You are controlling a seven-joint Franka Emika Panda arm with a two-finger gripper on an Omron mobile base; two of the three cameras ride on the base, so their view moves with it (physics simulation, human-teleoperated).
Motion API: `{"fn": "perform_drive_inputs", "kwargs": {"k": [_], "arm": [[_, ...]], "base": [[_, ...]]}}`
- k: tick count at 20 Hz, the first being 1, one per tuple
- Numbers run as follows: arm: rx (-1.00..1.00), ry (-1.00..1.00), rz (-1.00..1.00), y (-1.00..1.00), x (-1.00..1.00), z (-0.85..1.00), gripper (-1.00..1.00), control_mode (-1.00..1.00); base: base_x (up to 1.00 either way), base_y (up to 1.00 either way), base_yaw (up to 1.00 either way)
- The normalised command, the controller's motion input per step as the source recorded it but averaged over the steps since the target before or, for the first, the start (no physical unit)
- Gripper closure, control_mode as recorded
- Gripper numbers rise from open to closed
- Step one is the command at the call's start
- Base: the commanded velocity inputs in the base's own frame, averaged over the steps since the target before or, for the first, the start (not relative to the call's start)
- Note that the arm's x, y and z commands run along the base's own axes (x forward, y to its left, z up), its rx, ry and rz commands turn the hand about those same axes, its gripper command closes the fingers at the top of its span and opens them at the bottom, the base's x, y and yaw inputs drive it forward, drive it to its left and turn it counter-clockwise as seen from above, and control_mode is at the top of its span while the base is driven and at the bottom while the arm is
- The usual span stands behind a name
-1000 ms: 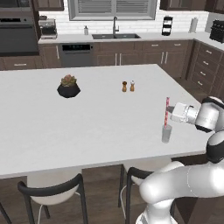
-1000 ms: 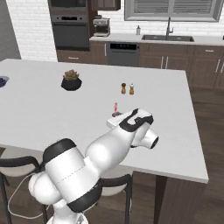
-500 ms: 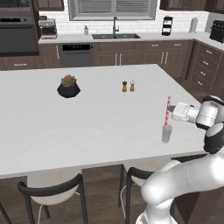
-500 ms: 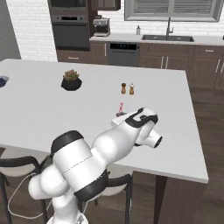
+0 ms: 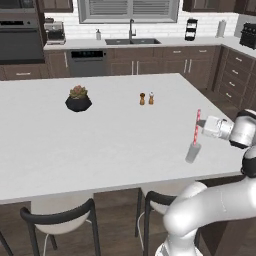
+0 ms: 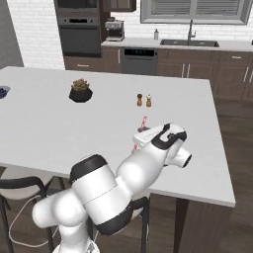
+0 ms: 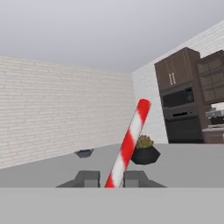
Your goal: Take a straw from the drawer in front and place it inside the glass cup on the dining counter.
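The arm has pulled back a touch toward the counter's edge since a second ago. One gripper (image 5: 201, 126), fingers (image 7: 89, 178) just either side of the one straw (image 5: 196, 127), looks barely let go. Straw stands in the one glass cup (image 5: 192, 152) on the dining counter (image 5: 100, 140). Further off: two shakers (image 5: 146, 98), one potted plant (image 5: 78, 98).

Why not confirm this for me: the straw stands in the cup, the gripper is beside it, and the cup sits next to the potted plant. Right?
Not quite. The straw does stand in the cup with the gripper beside it, but the cup sits near the counter's right front edge, far from the potted plant. The left base view shows this.
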Motion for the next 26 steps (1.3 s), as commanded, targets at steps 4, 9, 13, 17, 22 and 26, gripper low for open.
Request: {"fn": "perform_drive_inputs", "kwargs": {"k": [4, 9, 13, 17, 22, 26], "arm": [[0.0, 0.0, 0.0, 0.0, 0.0, 0.0, 1.0, -1.0], [0.0, 0.0, 0.0, 0.0, 0.0, 0.0, 1.0, -1.0], [0.0, 0.0, 0.0, 0.04, 0.0, 0.0, 1.0, -1.0], [0.0, 0.0, 0.0, 0.19, 0.0, 0.0, 1.0, -1.0], [0.0, 0.0, 0.0, 0.15, 0.0, 0.0, 1.0, -1.0], [0.0, 0.0, 0.0, 0.12, 0.0, 0.04, 1.0, -1.0]], "base": [[0.0, 0.0, 0.0], [0.0, 0.0, 0.0], [0.0, 0.0, 0.0], [0.0, 0.0, 0.0], [0.0, 0.0, 0.0], [0.0, 0.0, 0.0]]}}
